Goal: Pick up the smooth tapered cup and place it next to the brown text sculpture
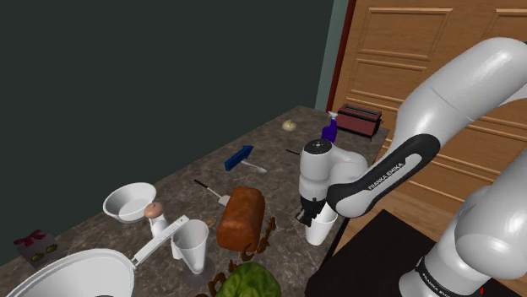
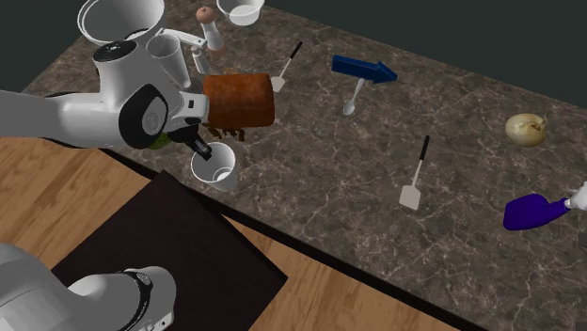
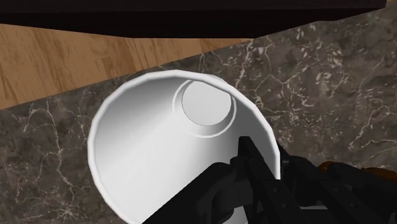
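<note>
Several things crowded on the dark marbled counter (image 1: 270, 152) around the tapered cup (image 1: 321, 229). Brown loaf (image 1: 240, 217) near it, toward the shoulder view's left. Brown text sculpture (image 1: 256, 246) tucked against the loaf's near side, between loaf and cup. Second white cup (image 1: 191, 243) beyond the loaf, close to a white bowl (image 1: 129, 201). Green rounded thing (image 1: 249, 281) at the shoulder view's bottom edge. Well apart, farther along the counter: blue arrow (image 1: 238, 158), spatula (image 2: 414, 179), blue spray bottle (image 1: 329, 129), reddish-brown toaster (image 1: 359, 120), pale round bulb (image 1: 289, 125).

Cup plain white and smooth-walled, wide at the mouth, narrowing to a flat round base, open side up. Placed at the counter's edge nearest the dark stand (image 1: 380, 253), close to the sculpture. Cannot tell whether resting on the counter or lifted clear of it.

White arm (image 1: 456, 84) arched up from the stand, bent at the elbow, wrist pointed down over the cup. Black gripper (image 3: 270, 159) at the cup's rim, jaws narrow, one finger (image 3: 251, 156) inside the mouth and its partner outside, clasping the wall between them.
</note>
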`<action>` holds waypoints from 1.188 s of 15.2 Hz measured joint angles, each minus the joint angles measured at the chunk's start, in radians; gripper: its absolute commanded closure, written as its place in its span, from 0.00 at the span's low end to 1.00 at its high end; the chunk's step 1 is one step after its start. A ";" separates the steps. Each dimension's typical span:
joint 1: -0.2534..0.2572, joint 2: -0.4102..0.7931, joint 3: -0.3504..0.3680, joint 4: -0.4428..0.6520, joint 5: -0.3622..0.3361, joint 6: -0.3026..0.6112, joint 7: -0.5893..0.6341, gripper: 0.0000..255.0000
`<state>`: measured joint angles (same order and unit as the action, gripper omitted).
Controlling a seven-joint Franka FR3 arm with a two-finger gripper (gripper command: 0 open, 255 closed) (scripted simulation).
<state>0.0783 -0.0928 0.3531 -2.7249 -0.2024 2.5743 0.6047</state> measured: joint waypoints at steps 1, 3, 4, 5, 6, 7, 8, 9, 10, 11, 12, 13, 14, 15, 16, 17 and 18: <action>-0.004 0.019 0.001 0.002 -0.018 0.015 0.014 1.00; -0.014 0.056 0.001 0.002 -0.058 0.047 0.045 1.00; -0.017 0.076 0.001 0.002 -0.080 0.064 0.064 1.00; -0.020 0.101 -0.001 0.006 -0.109 0.080 0.088 1.00; -0.022 0.111 -0.004 0.006 -0.124 0.090 0.097 1.00; -0.022 0.115 -0.004 0.005 -0.129 0.094 0.102 1.00; -0.023 0.119 -0.005 0.006 -0.133 0.096 0.105 1.00; -0.022 0.120 -0.005 0.006 -0.136 0.098 0.108 1.00; -0.022 0.121 -0.005 0.006 -0.137 0.098 0.109 1.00; -0.022 0.121 -0.005 0.005 -0.137 0.099 0.109 1.00; -0.022 0.121 -0.005 0.005 -0.137 0.099 0.109 1.00; -0.022 0.121 -0.005 0.005 -0.137 0.099 0.109 0.00; -0.022 0.121 -0.005 0.006 -0.137 0.099 0.109 0.00; -0.022 0.121 -0.005 0.006 -0.137 0.099 0.109 0.00; -0.022 0.121 -0.005 0.006 -0.137 0.099 0.109 0.00; -0.022 0.121 -0.005 0.006 -0.137 0.099 0.109 0.00; -0.022 0.121 -0.005 0.006 -0.137 0.099 0.109 0.00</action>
<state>0.0559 0.0285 0.3478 -2.7193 -0.3397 2.6732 0.7138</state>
